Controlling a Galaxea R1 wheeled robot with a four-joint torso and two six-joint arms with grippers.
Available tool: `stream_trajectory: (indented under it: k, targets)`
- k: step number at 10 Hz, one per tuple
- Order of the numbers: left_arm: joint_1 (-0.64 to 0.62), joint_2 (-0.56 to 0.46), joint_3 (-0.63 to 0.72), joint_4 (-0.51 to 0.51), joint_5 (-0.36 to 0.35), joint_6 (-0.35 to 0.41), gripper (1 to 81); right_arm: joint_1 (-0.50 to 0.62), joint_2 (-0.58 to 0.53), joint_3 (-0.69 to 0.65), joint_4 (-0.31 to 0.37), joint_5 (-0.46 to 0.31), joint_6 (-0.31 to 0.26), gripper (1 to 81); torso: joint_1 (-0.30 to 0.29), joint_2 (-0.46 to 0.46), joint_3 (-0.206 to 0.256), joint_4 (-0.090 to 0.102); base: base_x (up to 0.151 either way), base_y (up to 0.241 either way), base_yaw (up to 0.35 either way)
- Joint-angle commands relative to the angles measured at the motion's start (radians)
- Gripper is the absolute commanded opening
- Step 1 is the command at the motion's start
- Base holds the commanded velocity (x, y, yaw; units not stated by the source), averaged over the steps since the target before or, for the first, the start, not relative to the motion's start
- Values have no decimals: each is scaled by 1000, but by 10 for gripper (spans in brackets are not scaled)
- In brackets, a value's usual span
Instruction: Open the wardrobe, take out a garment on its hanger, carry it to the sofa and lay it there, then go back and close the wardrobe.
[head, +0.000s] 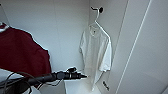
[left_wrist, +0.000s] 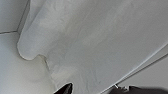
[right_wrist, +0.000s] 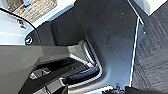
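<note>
Wardrobe (head: 62, 27): stood open before you, its white inside in plain sight.
Garment (head: 96, 57): the white T-shirt hung at the right of the inside, on the hanger (head: 98, 23), whose hook sat over a dark peg high on the wall.
Maroon jacket (head: 22, 52): hung well to the left, apart from the shirt.
Left gripper (head: 83, 76): you had the left arm reaching in low, its tip just beside the shirt's lower hem; the left wrist view looked slightly down at the thin cloth from close in front.
Left jaws: they were spread wide, but I could not tell whether they touched the cloth.
Right jaws: they were spread wide too.
Risk: pinching only cloth, in my judgement, could drag the shirt off the hanger.
Second risk: a pull without lifting might jam the hook on the peg.
</note>
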Motion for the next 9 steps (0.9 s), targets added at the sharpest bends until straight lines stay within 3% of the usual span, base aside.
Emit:
stream_trajectory:
  k: [1, 3, 6, 9]
  targets:
    - [-337, 34, -12, -36, -11, -256, 811, 32, 2, 10, -2, -47, 4, 811, 0, 0, 0, 0, 0, 0, 0]
    - [-417, 46, -15, -35, -74, -432, 811, 32, 2, 8, -2, -47, 4, 811, 0, 0, 0, 0, 0, 0, 0]
    - [-535, 95, -69, -33, -114, -622, 811, 36, 3, 7, -2, -48, 4, 811, 0, 0, 0, 0, 0, 0, 0]
    - [-617, 158, -165, -36, -114, -742, 811, 36, 10, 4, -2, -48, 4, 811, 1, 1, 0, 0, 0, 0, 0]
